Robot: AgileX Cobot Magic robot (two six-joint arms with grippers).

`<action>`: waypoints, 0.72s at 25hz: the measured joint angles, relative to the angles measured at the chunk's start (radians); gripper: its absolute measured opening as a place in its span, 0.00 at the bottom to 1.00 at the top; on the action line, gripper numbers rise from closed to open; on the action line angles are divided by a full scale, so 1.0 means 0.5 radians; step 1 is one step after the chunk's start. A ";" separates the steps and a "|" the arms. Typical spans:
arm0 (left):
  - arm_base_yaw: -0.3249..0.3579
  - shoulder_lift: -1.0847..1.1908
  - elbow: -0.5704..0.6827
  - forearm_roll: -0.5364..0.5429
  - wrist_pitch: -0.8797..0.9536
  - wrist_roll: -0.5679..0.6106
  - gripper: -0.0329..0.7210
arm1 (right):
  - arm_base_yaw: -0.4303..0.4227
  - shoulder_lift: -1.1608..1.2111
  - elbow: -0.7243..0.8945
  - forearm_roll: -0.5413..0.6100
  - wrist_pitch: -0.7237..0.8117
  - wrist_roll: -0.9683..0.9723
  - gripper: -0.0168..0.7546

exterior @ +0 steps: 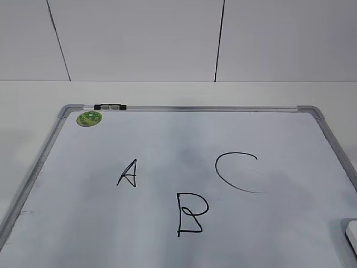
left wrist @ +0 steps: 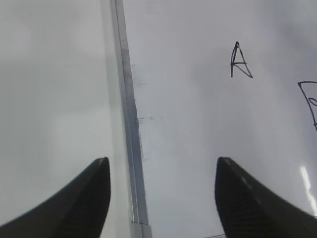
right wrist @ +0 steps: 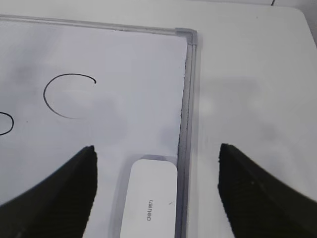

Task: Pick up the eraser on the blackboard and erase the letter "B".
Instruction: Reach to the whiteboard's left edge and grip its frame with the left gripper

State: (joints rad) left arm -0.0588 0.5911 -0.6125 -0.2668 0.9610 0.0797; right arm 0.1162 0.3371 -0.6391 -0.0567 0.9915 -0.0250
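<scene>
You see the white eraser flat by the blackboard's right frame; the letter "B" sits unerased mid-board.

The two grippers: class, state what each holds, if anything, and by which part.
Nothing is held. The left gripper is open above the whiteboard's silver-grey frame; the right gripper is open above the untouched flat white plastic eraser.

The eraser is cut by the exterior view's right edge, and its lower end by the right wrist view's bottom. The letter "B" is cut in both wrist views. The eraser's print reads "deli".
</scene>
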 joint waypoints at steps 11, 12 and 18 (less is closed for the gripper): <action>0.000 0.894 -0.272 -0.021 -0.139 0.056 0.68 | 0.000 0.509 0.000 0.046 0.370 0.000 0.79; 0.000 0.957 -0.274 -0.025 -0.168 0.067 0.67 | 0.000 0.548 0.000 0.048 0.389 0.000 0.79; 0.000 1.297 -0.277 -0.042 -0.357 0.110 0.64 | 0.000 0.610 0.000 0.048 0.406 0.000 0.79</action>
State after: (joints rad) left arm -0.0588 1.2395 -0.7512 -0.2877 0.7826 0.1347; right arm 0.1162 0.6422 -0.6391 -0.0327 1.1945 -0.0250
